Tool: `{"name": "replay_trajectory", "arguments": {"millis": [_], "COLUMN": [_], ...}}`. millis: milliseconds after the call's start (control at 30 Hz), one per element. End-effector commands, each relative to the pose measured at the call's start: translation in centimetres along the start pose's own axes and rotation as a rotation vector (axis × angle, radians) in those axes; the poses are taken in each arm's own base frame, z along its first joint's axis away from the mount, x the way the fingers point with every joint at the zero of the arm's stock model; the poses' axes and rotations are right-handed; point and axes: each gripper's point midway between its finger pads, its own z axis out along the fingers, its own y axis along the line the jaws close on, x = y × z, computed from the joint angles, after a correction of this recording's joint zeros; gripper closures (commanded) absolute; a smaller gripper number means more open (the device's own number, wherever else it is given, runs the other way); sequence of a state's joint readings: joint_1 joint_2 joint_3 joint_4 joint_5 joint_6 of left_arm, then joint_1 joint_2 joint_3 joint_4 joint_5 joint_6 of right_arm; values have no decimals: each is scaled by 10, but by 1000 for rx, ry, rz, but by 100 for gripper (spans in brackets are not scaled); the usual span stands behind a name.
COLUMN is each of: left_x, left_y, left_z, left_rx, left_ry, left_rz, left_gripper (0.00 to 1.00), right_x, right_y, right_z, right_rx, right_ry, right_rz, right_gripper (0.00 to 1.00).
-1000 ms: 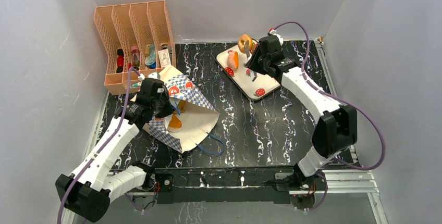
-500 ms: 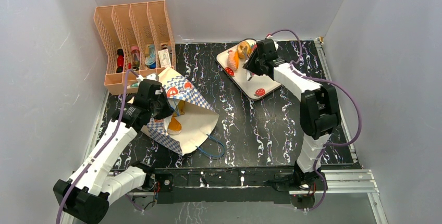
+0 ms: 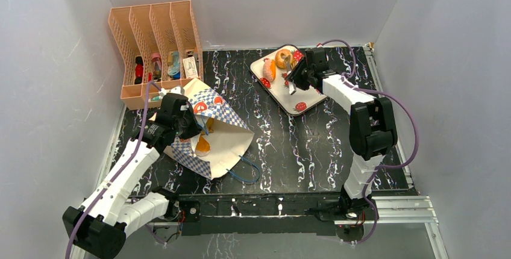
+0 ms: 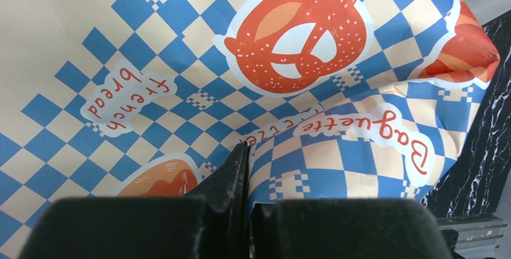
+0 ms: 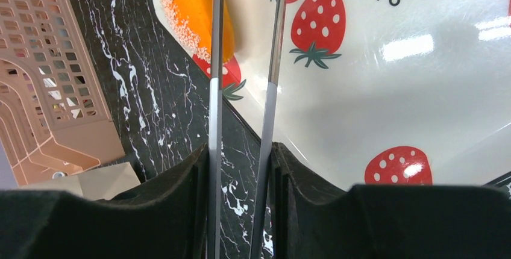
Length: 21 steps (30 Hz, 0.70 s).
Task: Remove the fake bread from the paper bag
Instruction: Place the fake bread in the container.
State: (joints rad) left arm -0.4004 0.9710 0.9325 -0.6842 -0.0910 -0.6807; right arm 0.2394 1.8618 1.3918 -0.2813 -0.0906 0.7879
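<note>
The paper bag [image 3: 224, 140] lies on its side at the left, mouth open to the right. My left gripper [image 3: 184, 124] is shut on its chequered upper edge [image 4: 301, 60] and holds it up. An orange-brown piece of fake bread [image 3: 202, 145] shows inside the bag. My right gripper [image 3: 296, 77] is over the strawberry-print tray [image 3: 306, 100], shut on metal tongs [image 5: 215, 60] whose arms stand apart with nothing between them. A ring donut [image 3: 282, 58] and a long orange loaf [image 3: 269, 70] lie on the tray. The loaf also shows in the right wrist view [image 5: 193, 6].
A peach file rack [image 3: 153, 36] with small items stands at the back left, close behind the bag. The bag's blue cord handle [image 3: 246, 171] trails on the black marbled table [image 3: 313, 144]. Grey walls close in on both sides.
The donut was held up in the tongs above the tray; now it lies on the tray and the tongs have come away empty. The left gripper still holds the bag.
</note>
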Motion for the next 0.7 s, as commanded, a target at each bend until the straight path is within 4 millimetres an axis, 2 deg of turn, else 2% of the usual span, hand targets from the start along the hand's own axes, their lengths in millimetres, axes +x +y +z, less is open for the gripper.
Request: {"name": "replay_trajectory", "arguments": {"millis": [0,433,633,667], "left_x": [0,-1,-3,-4], "left_y": [-2,-2,-3,-3], "left_z": [-1,-1,2,1], "left_rx": [16,16,6,8], "left_ry": [2,-6,-5,-10], "left_rz": [-21,-28,-26,-27], "left_gripper": [100,100,100,100], "right_x": [-18,-19,-27,-32], "right_y": [11,4,4,10], "right_z": [-19,-24,-38,-47], "right_rx": [-39,-19,-16,-33], "right_ry": [-57,-40,-67,-87], "right_rz": [-4,-14,-37,-41], "right_gripper": [66,63,63,63]}}
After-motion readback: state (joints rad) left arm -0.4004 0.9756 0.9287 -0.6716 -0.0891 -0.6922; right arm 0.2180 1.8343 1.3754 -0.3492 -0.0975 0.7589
